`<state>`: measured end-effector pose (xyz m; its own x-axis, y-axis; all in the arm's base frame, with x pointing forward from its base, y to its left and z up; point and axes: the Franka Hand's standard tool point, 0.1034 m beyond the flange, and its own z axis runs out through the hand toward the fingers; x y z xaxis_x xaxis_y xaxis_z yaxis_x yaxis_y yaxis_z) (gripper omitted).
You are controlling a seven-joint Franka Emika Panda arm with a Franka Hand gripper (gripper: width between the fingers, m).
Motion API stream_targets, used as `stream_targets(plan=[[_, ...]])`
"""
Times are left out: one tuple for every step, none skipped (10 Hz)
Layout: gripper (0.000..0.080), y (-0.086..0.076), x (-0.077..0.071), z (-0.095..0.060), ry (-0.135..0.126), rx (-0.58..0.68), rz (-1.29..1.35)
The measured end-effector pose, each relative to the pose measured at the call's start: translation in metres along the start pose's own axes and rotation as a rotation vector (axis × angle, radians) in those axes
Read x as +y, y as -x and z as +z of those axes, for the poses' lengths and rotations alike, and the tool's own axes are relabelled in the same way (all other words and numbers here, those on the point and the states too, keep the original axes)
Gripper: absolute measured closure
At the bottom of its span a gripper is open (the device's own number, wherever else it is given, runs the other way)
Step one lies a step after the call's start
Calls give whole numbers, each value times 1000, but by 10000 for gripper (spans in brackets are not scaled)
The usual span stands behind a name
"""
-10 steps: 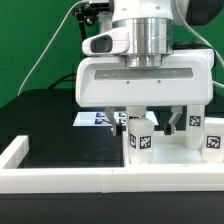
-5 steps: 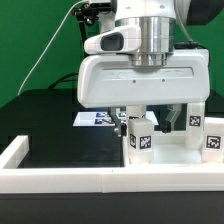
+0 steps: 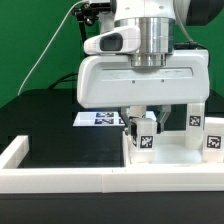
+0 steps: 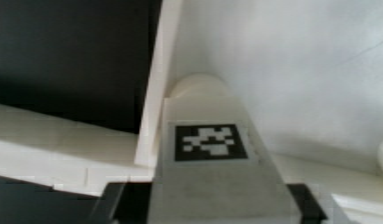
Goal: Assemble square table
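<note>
A white table leg (image 3: 143, 139) with a black-and-white tag stands upright at the near left corner of the white square table top (image 3: 172, 152). My gripper (image 3: 143, 128) comes down over it, one finger on each side. In the wrist view the tagged leg (image 4: 209, 145) fills the gap between the dark fingers (image 4: 126, 205), which press against its sides, so the gripper (image 4: 209, 207) is shut on it. The tray-like top (image 4: 321, 80) lies beyond the leg. Two more tagged legs (image 3: 194, 122) (image 3: 213, 141) stand at the exterior view's right.
The marker board (image 3: 100, 118) lies flat on the black table behind the gripper. A long white border wall (image 3: 70, 178) runs along the front and turns up at the exterior view's left (image 3: 12, 150). Cables hang behind the arm.
The fingers have drawn in from wide apart until they meet the sides of the leg. The hand and the leg have stayed in place.
</note>
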<state>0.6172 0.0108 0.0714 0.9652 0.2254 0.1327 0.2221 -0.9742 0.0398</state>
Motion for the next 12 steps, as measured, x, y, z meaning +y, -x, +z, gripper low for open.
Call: stream_targets(plan=[[509, 0, 0, 0, 0, 0, 48], [509, 0, 0, 0, -1, 0, 124], [509, 0, 0, 0, 1, 9, 228], [509, 1, 0, 1, 5, 25, 337], [509, 0, 1, 1, 4, 38, 440], [509, 0, 2, 1, 7, 55, 516], [509, -1, 3, 1, 7, 61, 637], [509, -1, 3, 1, 10, 65, 727], [509, -1, 4, 1, 9, 66, 829], [509, 0, 5, 1, 9, 63, 936], [508, 0, 5, 1, 5, 52, 1053], [508, 0, 5, 1, -2, 53, 1196]])
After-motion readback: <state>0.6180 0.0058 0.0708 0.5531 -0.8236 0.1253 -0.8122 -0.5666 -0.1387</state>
